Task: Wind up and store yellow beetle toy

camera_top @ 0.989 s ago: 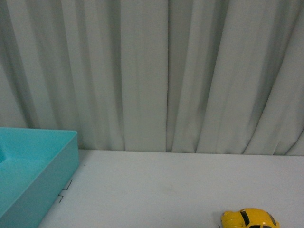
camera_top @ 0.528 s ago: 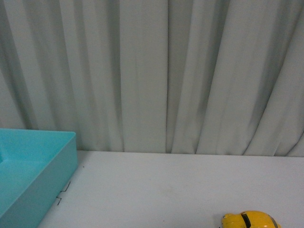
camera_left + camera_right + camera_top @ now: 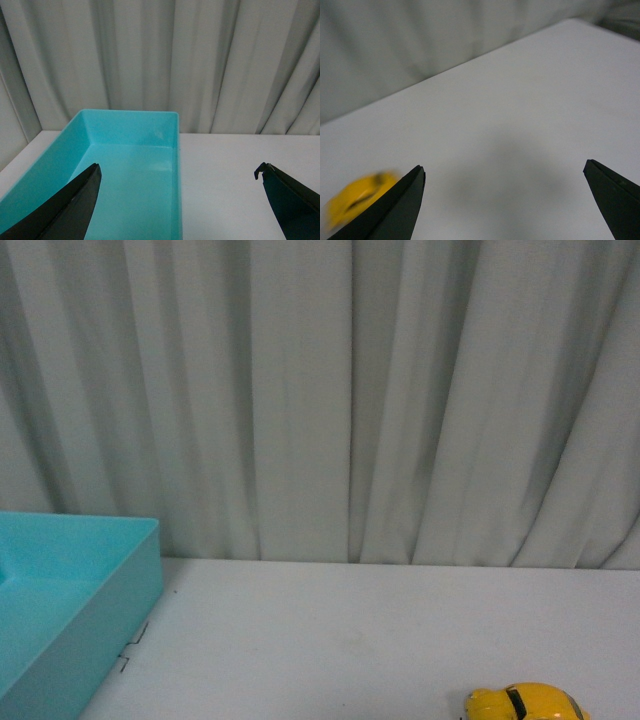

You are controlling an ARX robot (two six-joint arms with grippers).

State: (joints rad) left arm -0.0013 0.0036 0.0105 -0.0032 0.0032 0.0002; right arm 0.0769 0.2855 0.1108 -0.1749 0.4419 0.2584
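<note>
The yellow beetle toy sits on the white table at the bottom right of the front view, partly cut off by the frame edge. In the right wrist view it shows as a blurred yellow shape just outside one black finger. My right gripper is open over bare table, with nothing between its fingers. My left gripper is open too, one finger over the turquoise box and the other over the table. Neither arm shows in the front view.
The turquoise box stands at the table's left side, open-topped and empty as far as visible. A grey pleated curtain hangs behind the table's far edge. White table surface lies between the box and the toy.
In the front view the picture has shifted slightly, so the toy and the box sit a little lower in frame. Nothing has been grasped or moved on the table.
</note>
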